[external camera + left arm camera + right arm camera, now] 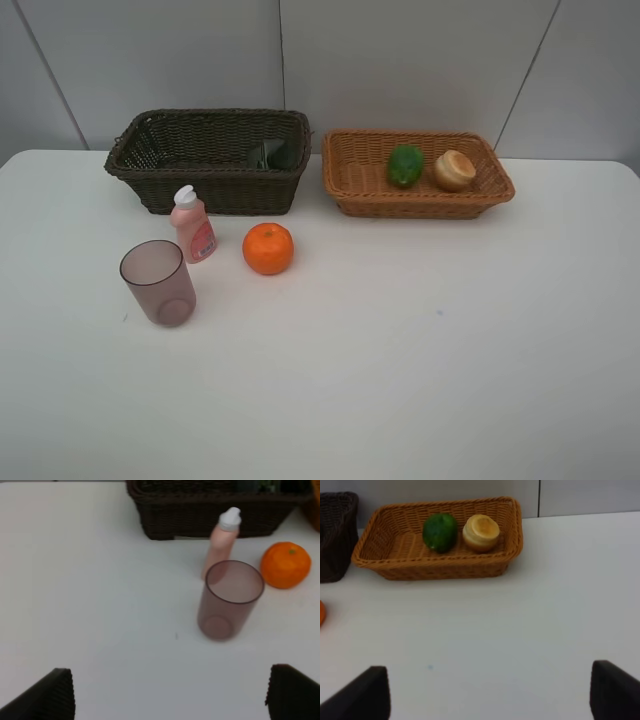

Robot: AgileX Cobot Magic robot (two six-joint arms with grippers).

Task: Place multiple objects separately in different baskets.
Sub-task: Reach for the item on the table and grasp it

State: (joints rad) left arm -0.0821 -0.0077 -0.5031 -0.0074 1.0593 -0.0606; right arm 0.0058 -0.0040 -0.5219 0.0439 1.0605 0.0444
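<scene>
On the white table stand a translucent purple cup (158, 283) (229, 600), a pink white-capped bottle (192, 225) (222, 540) and an orange (268, 248) (285, 565), all in front of the dark brown basket (220, 190) (200, 515). A dark green bottle (270, 155) lies inside that basket. The tan basket (420, 205) (440, 570) holds a green fruit (405, 165) (440, 531) and a round bread-like bun (454, 170) (481, 531). My left gripper (170, 685) is open, short of the cup. My right gripper (487, 687) is open, well short of the tan basket. Neither arm shows in the high view.
The two baskets sit side by side at the table's far edge, against a grey panelled wall. In the right wrist view the dark basket's corner (335, 535) and a sliver of the orange (321, 613) appear at the side.
</scene>
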